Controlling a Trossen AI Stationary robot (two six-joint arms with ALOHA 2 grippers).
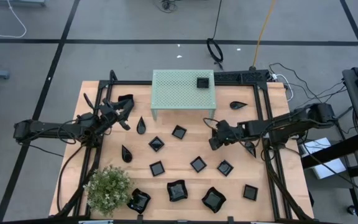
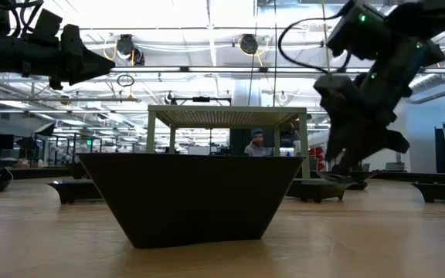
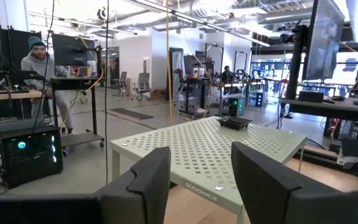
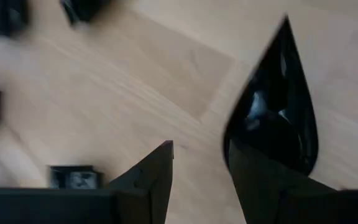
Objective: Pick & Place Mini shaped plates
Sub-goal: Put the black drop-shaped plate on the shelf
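Observation:
Many glossy black mini plates lie flat on the wooden table: teardrops (image 1: 141,126), small squares (image 1: 179,132) and wavy-edged squares (image 1: 177,190). One small square (image 1: 203,82) sits on top of the mint-green stand (image 1: 183,93). My right gripper (image 1: 215,138) is open, low over the table right of centre. In its wrist view a teardrop plate (image 4: 278,93) lies beside and under one finger (image 4: 260,180), with bare wood in the gap (image 4: 197,146). My left gripper (image 1: 124,107) is open and raised left of the stand, which it faces (image 3: 201,155). My right gripper has one finger (image 4: 263,186) over the broad end (image 4: 253,134) of the teardrop plate, coming from above and slanting down. Nothing lies between the two fingers. Whether that finger touches the plate I cannot tell.
A bushy green plant (image 1: 109,186) stands at the near left corner. A black frame (image 1: 263,93) runs along the table's sides. In the low view a large dark plate (image 2: 191,197) fills the foreground. A person (image 3: 39,62) sits in the room beyond the table.

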